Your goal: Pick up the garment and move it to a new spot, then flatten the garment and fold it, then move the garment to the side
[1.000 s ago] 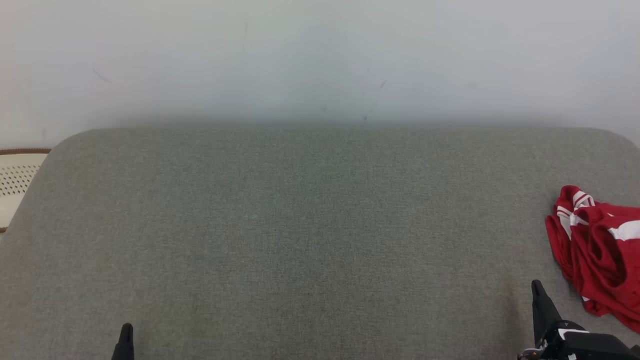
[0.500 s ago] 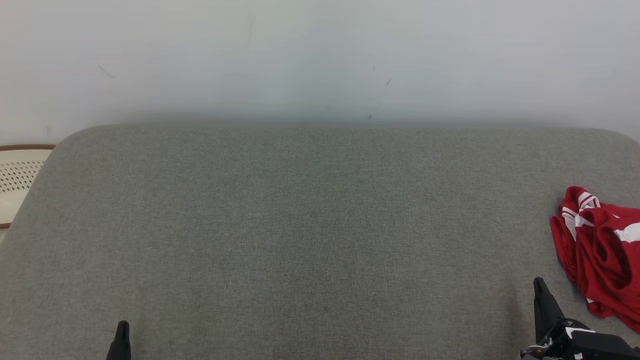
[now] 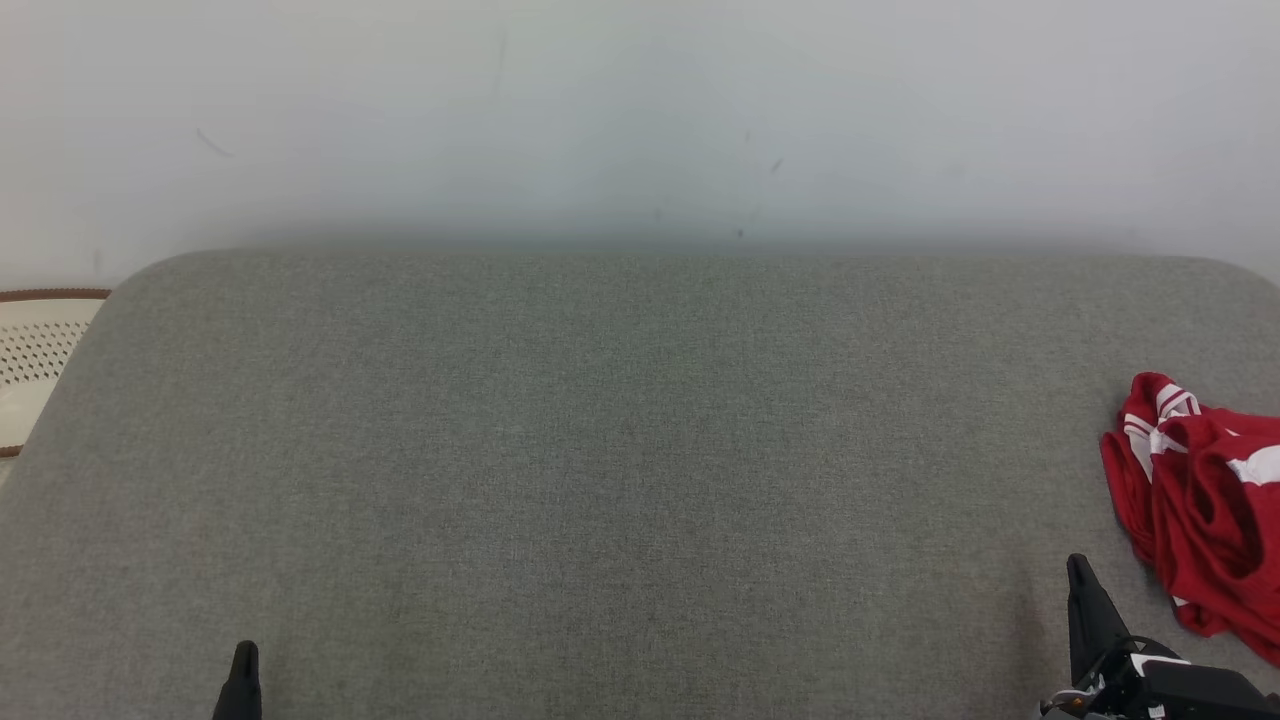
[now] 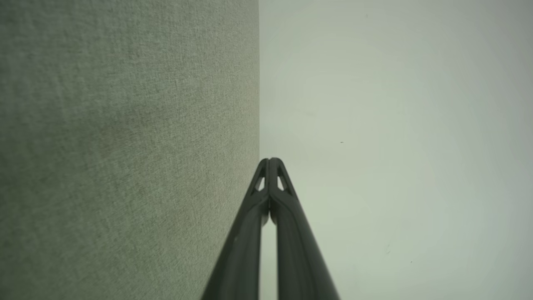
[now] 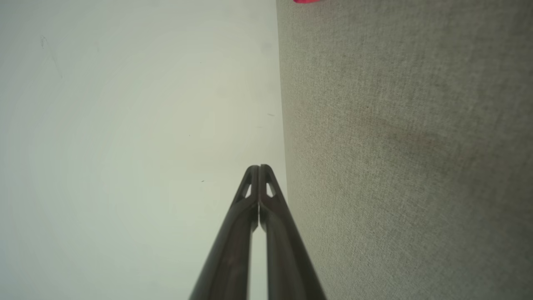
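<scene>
The garment (image 3: 1205, 505) is a crumpled red piece with white stripes, lying at the right edge of the grey cushioned surface (image 3: 620, 450) and partly cut off by the head view's border. A sliver of the garment (image 5: 307, 1) shows at the top of the right wrist view. My right gripper (image 3: 1078, 572) sits at the lower right, just left of the garment and apart from it, fingers pressed together with nothing between them (image 5: 259, 168). My left gripper (image 3: 244, 655) is at the lower left, far from the garment, also shut and empty (image 4: 270, 160).
A pale wall (image 3: 640, 120) rises behind the grey surface's far edge. A cream perforated basket-like object (image 3: 35, 360) with a brown rim stands off the surface's left end. The surface has rounded far corners.
The whole head view has shifted slightly, so the camera moved. The grippers and the garment hold their places.
</scene>
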